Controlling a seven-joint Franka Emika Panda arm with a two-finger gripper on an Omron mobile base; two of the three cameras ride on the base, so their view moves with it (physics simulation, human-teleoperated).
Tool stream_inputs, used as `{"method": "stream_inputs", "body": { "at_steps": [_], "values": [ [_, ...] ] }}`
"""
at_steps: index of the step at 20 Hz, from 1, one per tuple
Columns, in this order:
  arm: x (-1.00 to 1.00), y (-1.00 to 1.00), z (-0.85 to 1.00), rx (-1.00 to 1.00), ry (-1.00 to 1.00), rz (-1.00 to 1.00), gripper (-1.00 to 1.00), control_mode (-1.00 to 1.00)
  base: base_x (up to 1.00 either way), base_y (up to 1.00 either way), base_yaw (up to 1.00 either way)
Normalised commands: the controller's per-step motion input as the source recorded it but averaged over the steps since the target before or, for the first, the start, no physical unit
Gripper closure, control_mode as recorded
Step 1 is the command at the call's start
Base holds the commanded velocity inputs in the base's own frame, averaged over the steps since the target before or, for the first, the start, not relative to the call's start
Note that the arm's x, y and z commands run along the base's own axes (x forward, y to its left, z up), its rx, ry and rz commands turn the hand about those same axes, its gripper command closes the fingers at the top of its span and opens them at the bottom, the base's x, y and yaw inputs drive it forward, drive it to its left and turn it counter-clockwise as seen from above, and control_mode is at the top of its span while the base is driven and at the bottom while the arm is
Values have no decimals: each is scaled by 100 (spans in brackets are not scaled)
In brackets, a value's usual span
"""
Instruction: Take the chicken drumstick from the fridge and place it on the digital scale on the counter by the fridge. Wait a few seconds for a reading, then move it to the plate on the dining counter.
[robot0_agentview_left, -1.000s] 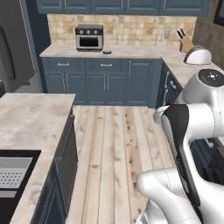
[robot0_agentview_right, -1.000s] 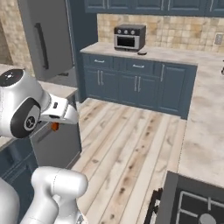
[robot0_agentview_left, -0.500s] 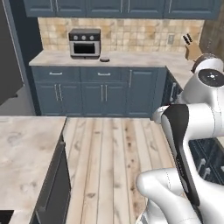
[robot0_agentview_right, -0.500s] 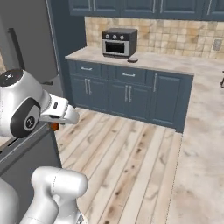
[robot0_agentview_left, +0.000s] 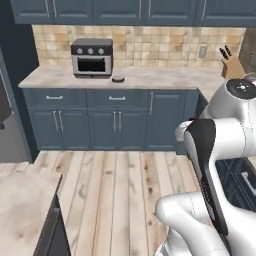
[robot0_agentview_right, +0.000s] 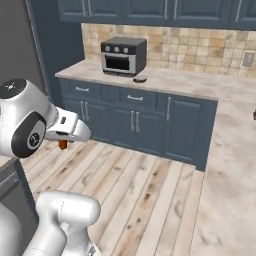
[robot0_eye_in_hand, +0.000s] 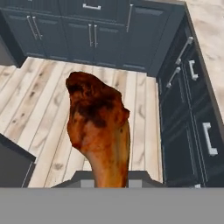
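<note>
The drumstick (robot0_eye_in_hand: 99, 131) is seen clamped in the end effector (robot0_eye_in_hand: 107, 177) in the hand view, its meaty brown end reaching away from the fingers and its narrower end running down between them; the fingertips themselves show on either side of the narrower end. In the right base view a small orange-brown piece of the drumstick (robot0_agentview_right: 63, 144) shows just under the white wrist, where the end effector (robot0_agentview_right: 64, 141) is carried low and close to the arm's own body, above the wooden floor (robot0_agentview_right: 135, 195). The arm is folded tightly: in the left base view its upper link rises from the lower right, bends at a dark joint and turns back down, so that the hand is hidden behind it. The camera on the hand looks down past the drumstick at the floor and at dark blue cabinets (robot0_eye_in_hand: 183, 113) beyond and to one side of the end effector. Well ahead of the end effector the desk (robot0_agentview_left: 150, 77) is seen with a toaster oven (robot0_agentview_left: 91, 57) on it and a small dark object (robot0_agentview_left: 118, 78) just beside that. A corner of another marbled desk (robot0_agentview_left: 22, 210) lies low in the left base view.
</note>
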Motion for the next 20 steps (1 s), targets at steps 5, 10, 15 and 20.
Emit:
{"method": "stream_inputs", "body": {
  "at_steps": [5,10,15,20],
  "values": [
    [0,0,0,0,0,0,100,100,100,-31,-7],
    [0,0,0,0,0,0,100,100,100,-2,-8],
    [0,0,0,0,0,0,100,100,100,1,-8],
    [0,0,0,0,0,0,100,100,100,36,-9]
  ]
}}
